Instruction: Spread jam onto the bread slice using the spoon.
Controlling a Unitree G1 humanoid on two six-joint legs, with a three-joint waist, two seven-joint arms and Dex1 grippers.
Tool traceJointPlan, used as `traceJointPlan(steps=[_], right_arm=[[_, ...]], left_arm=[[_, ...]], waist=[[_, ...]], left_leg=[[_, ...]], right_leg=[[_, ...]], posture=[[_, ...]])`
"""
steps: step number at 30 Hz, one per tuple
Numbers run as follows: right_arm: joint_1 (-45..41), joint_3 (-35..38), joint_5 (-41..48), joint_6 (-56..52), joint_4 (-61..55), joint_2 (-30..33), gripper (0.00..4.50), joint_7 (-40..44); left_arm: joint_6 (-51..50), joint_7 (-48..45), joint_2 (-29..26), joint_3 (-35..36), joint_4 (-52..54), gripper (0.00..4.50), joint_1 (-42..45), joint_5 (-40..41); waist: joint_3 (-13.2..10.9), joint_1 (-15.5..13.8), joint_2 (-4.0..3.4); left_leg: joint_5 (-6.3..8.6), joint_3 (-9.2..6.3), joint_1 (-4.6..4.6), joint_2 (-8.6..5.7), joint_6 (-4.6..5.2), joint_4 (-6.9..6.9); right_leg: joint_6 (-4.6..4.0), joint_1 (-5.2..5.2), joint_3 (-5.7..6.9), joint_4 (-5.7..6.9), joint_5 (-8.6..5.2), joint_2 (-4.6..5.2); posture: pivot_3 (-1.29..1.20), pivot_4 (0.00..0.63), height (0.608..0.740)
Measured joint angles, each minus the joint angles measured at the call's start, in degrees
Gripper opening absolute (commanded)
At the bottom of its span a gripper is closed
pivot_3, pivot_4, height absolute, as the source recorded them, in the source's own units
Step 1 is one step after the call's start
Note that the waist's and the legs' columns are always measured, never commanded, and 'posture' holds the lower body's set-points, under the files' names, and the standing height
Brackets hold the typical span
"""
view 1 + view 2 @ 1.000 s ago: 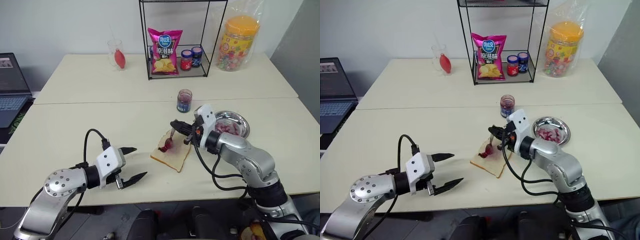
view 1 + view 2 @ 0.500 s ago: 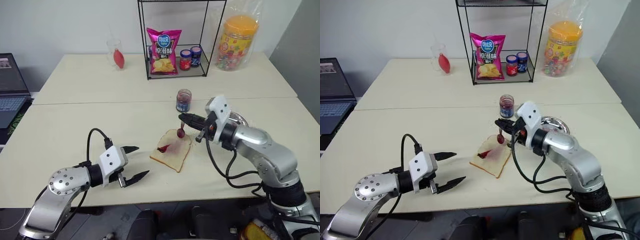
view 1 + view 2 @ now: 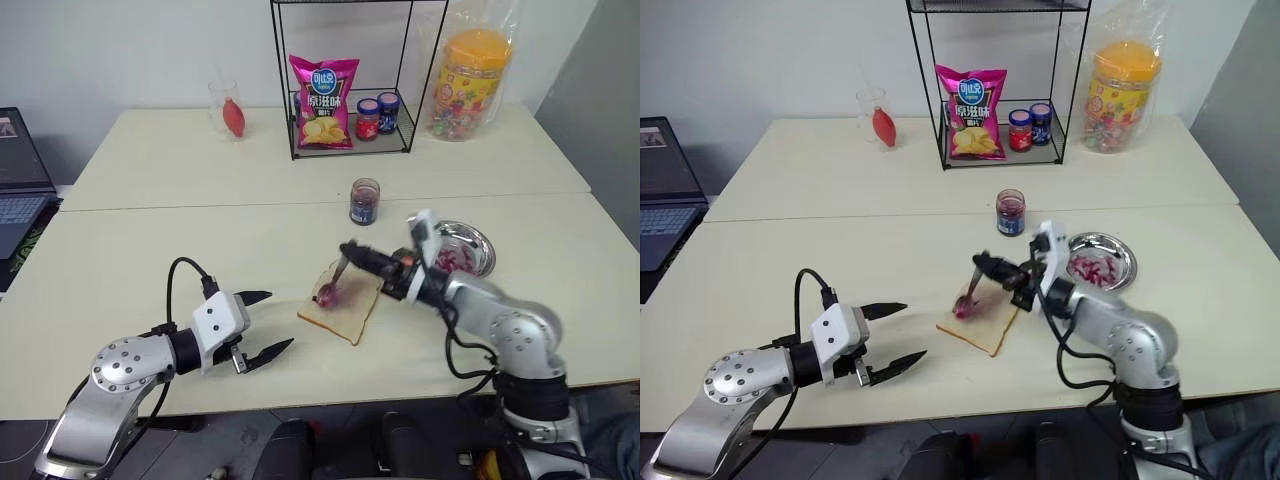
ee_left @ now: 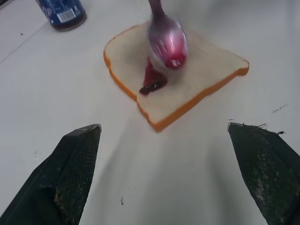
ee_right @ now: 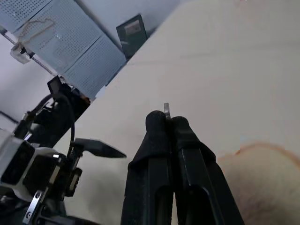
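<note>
The bread slice lies on the table in front of me with a red-purple smear of jam at its centre. My right gripper is shut on the handle of the spoon, whose jam-coated bowl is down on the bread. My left gripper rests open near the table's front edge, to the left of the bread, with nothing between its fingers.
A small jam jar stands behind the bread. A round steel dish with red pieces sits to the right. At the back are a wire rack with a chip bag and jars, a glass, and a candy tub.
My right gripper rolled and came back slightly left, bringing the spoon's bowl from the bread's far edge to its centre. The left gripper stayed put.
</note>
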State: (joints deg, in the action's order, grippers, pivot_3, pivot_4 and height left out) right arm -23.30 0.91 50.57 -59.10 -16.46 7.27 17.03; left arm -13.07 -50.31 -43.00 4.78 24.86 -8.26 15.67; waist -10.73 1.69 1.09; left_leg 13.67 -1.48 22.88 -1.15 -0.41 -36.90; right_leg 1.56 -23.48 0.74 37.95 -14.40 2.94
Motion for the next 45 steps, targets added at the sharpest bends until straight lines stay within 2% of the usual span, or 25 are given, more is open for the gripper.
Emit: traceJointPlan(steps=[6,11,16,27,33,45], right_arm=[[-3.51,0.72,-0.56,2.55,11.29,-6.55,0.07,-1.36],[-5.86,5.55,-0.14,3.75,16.91,-7.24,0.07,-2.45],[-5.97,12.62,4.95,0.75,18.77,-6.74,0.07,-4.08],[-5.26,11.78,6.10,-2.68,19.32,-7.77,0.07,-5.76],[-5.17,10.19,2.46,-1.54,21.91,-5.38,0.07,-3.98],[-2.69,12.04,2.72,-2.03,22.03,-0.24,0.07,0.12]], left_arm=[[0.06,-0.42,-0.03,0.27,0.00,4.50,0.09,0.05],[-0.60,-0.33,-0.05,0.26,0.42,4.50,0.71,0.05],[-2.17,-0.27,-0.05,0.22,2.20,4.50,1.17,0.16],[-3.72,-0.47,-0.05,0.06,2.28,4.50,2.19,0.23],[-3.71,-0.73,-0.05,-0.07,2.27,4.50,2.30,0.23],[-3.62,-1.07,-0.04,-0.35,2.27,4.50,2.32,0.21]], waist=[[0.00,-0.07,0.00],[0.00,-0.15,0.00],[0.00,-0.09,0.00],[0.00,0.02,0.00],[0.00,-0.01,0.00],[0.02,-0.16,0.02]], left_leg=[[-0.01,0.01,0.00,-0.01,0.01,-0.04],[0.00,0.00,0.02,-0.01,0.00,0.00],[0.00,0.02,0.01,-0.01,0.01,0.02],[-0.01,0.05,0.01,0.01,0.01,0.01],[-0.01,0.04,0.01,0.01,0.01,0.00],[-0.01,0.03,-0.03,0.01,0.01,-0.03]], right_leg=[[0.04,0.02,0.00,-0.04,0.03,0.00],[-0.08,0.01,0.01,-0.04,0.11,-0.01],[-0.09,0.01,-0.01,-0.03,0.11,-0.01],[0.01,0.01,-0.03,-0.03,0.05,-0.05],[0.02,0.01,-0.02,-0.04,0.05,-0.05],[0.10,0.09,-0.02,-0.06,0.00,-0.04]], posture=[[0.00,0.150,0.740],[0.00,0.150,0.740],[0.00,0.150,0.740],[0.00,0.150,0.740],[0.00,0.150,0.740],[0.00,0.150,0.740]])
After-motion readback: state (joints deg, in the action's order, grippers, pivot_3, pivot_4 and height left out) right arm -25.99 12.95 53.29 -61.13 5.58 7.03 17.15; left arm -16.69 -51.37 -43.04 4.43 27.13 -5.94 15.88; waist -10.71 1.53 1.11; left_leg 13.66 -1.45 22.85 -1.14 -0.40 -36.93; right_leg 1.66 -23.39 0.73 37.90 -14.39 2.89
